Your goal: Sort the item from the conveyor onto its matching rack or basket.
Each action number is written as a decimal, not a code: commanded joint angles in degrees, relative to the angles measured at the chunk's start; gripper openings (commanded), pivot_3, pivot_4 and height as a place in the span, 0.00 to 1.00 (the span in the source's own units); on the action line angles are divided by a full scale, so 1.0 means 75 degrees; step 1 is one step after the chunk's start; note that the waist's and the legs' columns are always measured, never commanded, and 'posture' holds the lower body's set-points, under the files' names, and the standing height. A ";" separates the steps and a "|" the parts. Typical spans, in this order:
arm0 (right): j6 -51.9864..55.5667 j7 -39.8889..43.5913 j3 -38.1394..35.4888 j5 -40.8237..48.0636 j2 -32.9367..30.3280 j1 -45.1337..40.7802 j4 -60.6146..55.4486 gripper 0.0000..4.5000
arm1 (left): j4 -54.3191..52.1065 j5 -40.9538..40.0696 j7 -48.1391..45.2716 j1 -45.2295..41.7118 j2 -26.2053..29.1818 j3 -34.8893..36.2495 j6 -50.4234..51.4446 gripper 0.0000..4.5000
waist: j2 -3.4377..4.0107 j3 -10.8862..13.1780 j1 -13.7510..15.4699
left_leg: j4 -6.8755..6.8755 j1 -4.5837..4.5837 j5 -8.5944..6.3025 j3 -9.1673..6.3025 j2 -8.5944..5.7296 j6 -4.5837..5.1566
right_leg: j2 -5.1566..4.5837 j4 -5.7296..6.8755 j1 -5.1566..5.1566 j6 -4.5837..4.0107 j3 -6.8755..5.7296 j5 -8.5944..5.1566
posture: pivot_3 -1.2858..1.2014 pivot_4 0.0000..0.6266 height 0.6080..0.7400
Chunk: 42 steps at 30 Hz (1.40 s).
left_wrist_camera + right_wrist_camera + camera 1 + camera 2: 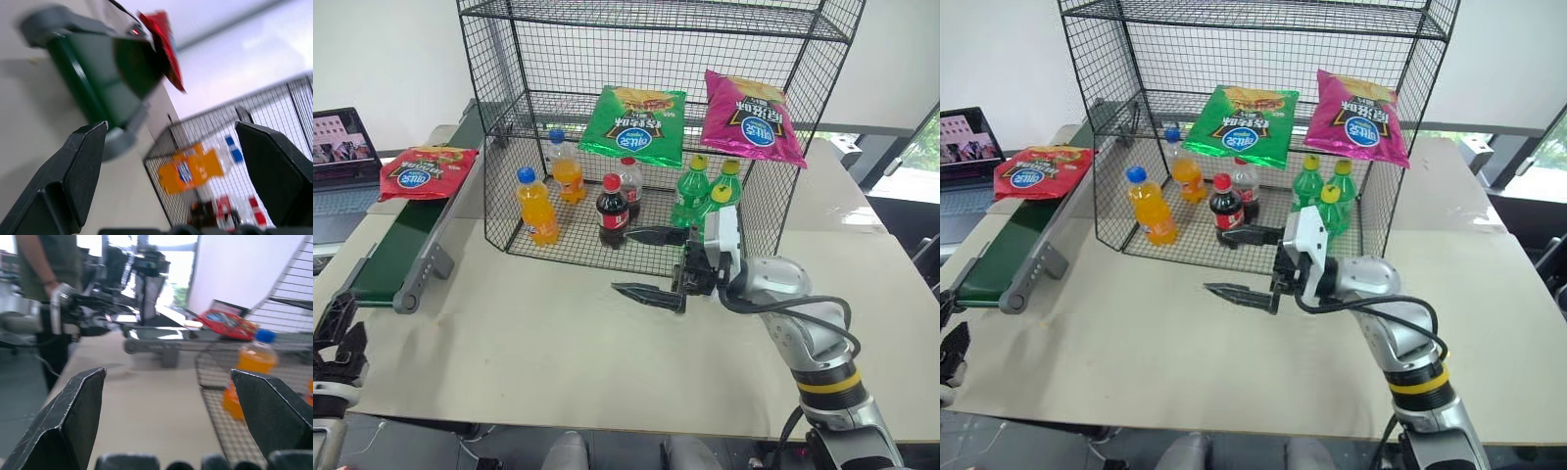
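While on the conveyor point(406, 245), red bag point(426, 171) well apart from right gripper point(651, 264).

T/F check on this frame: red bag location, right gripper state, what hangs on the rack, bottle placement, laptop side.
1. The red chip bag lies on the conveyor. True.
2. The right gripper is shut on a cola bottle. False: its fingers stand apart in front of the rack, holding nothing.
3. A green bag and a magenta bag hang on the rack. True.
4. The orange soda bottles stand on the conveyor. False: they stand on the rack's bottom tier.
5. A laptop sits at the robot's right. False: it sits at the left, beyond the conveyor.
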 commanded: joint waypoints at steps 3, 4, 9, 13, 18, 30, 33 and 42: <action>0.0001 0.0352 0.0053 0.0318 0.0118 -0.0320 -0.0262 1.00 | 0.0155 -0.0502 0.0702 -0.0496 0.0314 -0.0051 -0.0393 0.99 | -0.0005 -0.0001 0.0034 | -0.0003 0.0002 0.0001 -0.0003 0.0000 -0.0001 | 0.0002 0.0001 -0.0001 -0.0001 -0.0005 0.0000 | 0.52 0.24 1.00; 0.0017 0.0365 0.0059 0.0327 0.0127 -0.0352 -0.0284 1.00 | 0.0170 -0.0521 0.0764 -0.0557 0.0346 -0.0099 -0.0398 0.99 | -0.0004 -0.0001 0.0033 | -0.0004 0.0002 0.0001 -0.0004 0.0000 -0.0002 | 0.0002 0.0001 -0.0001 -0.0001 -0.0004 0.0000 | 0.52 0.24 1.00; 0.0092 0.0261 0.0020 0.0357 0.0129 -0.0446 -0.0330 1.00 | 0.0238 -0.0592 0.1061 -0.0681 0.0376 -0.0144 -0.0503 0.99 | -0.0004 -0.0001 0.0025 | -0.0010 0.0001 0.0000 -0.0004 0.0000 -0.0005 | 0.0002 -0.0002 -0.0004 -0.0003 -0.0005 -0.0001 | 0.52 0.24 1.00; 0.0183 0.0170 -0.0015 0.0410 0.0115 -0.0431 -0.0431 1.00 | 0.0315 -0.0630 0.1143 -0.0628 0.0332 -0.0161 -0.0520 0.99 | -0.0004 -0.0001 0.0019 | -0.0012 0.0001 0.0000 -0.0003 0.0000 -0.0007 | 0.0002 -0.0002 -0.0005 -0.0004 -0.0005 -0.0002 | 0.52 0.24 1.00; 0.0269 0.0074 -0.0051 0.0478 0.0102 -0.0504 -0.0503 1.00 | 0.0596 -0.0506 0.1065 -0.0723 0.0364 -0.0256 -0.0518 0.99 | -0.0004 0.0000 0.0029 | -0.0012 0.0000 0.0000 -0.0003 0.0000 -0.0008 | 0.0001 -0.0006 -0.0005 -0.0004 -0.0006 -0.0003 | 0.52 0.24 1.00; 0.0338 0.0596 -0.0198 0.1094 0.0000 -0.0700 -0.0716 1.00 | 0.1135 -0.0425 0.0606 -0.0671 0.0628 -0.0109 -0.0428 0.99 | -0.0004 0.0001 -0.0005 | -0.0018 -0.0003 0.0000 -0.0003 0.0000 -0.0010 | 0.0001 -0.0010 -0.0010 -0.0007 -0.0006 -0.0005 | 0.52 0.24 1.00; 0.0277 0.0802 -0.0156 0.1091 -0.0045 -0.0752 -0.0704 1.00 | 0.1270 -0.0404 0.0506 -0.0663 0.0721 -0.0078 -0.0406 0.99 | -0.0004 0.0001 -0.0015 | -0.0021 -0.0002 0.0000 -0.0003 0.0000 -0.0010 | 0.0001 -0.0010 -0.0011 -0.0007 -0.0007 -0.0005 | 0.52 0.24 1.00; 0.0115 0.0955 -0.0086 0.0841 0.0059 -0.0829 -0.0518 1.00 | 0.1414 -0.0081 0.0059 -0.0498 0.0804 0.0046 -0.0478 0.94 | -0.0001 0.0003 -0.0034 | -0.0028 -0.0005 -0.0001 -0.0003 0.0000 -0.0013 | 0.0001 -0.0017 -0.0018 -0.0008 -0.0006 -0.0007 | 0.52 0.24 1.00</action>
